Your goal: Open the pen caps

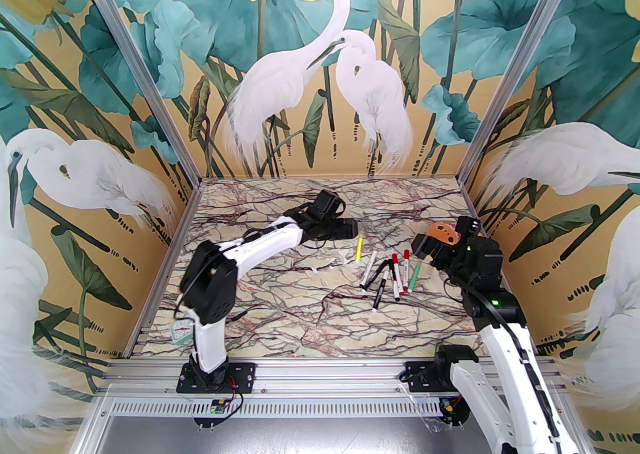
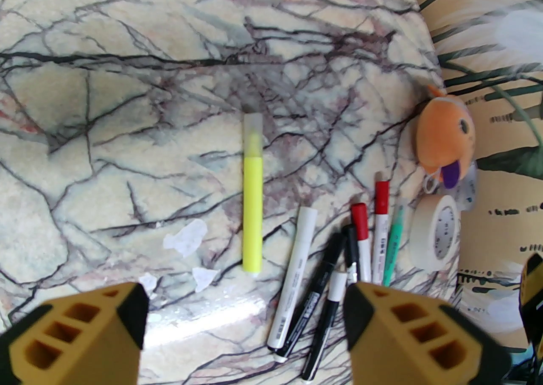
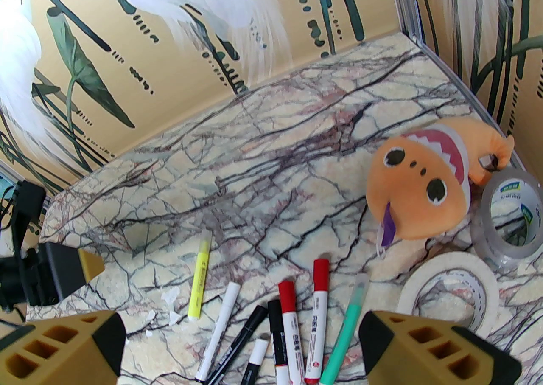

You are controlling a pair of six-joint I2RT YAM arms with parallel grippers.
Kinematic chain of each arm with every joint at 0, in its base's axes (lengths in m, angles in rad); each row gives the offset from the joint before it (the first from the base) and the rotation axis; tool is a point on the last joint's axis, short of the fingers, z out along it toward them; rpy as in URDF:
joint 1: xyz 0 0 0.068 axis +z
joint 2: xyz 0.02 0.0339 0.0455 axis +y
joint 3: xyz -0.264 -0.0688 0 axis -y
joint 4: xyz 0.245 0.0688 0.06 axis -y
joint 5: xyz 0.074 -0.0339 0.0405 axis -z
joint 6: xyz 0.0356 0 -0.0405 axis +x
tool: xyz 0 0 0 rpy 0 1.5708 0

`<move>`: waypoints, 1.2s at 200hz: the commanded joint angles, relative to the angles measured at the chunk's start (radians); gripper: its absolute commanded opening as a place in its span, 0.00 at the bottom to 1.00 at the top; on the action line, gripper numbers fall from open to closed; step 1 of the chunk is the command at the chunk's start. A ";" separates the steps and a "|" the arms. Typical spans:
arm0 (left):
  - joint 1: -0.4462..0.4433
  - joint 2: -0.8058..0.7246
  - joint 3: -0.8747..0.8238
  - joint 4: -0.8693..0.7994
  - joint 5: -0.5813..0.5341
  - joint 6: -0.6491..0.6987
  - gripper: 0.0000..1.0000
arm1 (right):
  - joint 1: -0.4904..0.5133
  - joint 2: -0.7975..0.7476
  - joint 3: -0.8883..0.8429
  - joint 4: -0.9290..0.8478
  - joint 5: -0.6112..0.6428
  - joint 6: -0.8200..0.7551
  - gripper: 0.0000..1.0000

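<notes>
The pens lie on the marble table (image 1: 280,302), right of centre and beyond the two arm bases. The main group fans out with the caps pointing to the far side. It comprises a white marker (image 2: 295,273), three black markers (image 2: 316,290), two markers with red caps (image 3: 321,273) and a green pen (image 3: 345,332). The right gripper (image 3: 242,328) hangs over this group with its jaws spread wide and nothing between them. This position probably keeps it ready to take a cap end once a barrel is held. Just beyond the group and apart from it lies the yellow pen (image 2: 252,205), with its translucent cap (image 2: 253,133) on the far end. The left gripper (image 2: 245,311) hovers above the near end of this pen, jaws apart and empty. The barrel runs along the midline between the fingers (image 2: 97,328), so closing after a descent should pinch it across its width. The isolated pen is likely chosen first because no neighbour obstructs the fingers. Small white scraps (image 2: 186,239) lie beside it on the table. Every cap in view appears seated, so the task is judged to be at its start. Farther right, against the wall, stand an orange plush fish (image 3: 418,192), a masking tape roll (image 3: 449,285) and a clear tape roll (image 3: 507,222), well clear of the work area.
</notes>
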 commanded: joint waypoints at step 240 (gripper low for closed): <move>-0.042 0.560 0.670 -0.455 0.035 0.075 0.34 | 0.027 -0.038 -0.090 -0.038 -0.046 0.035 0.99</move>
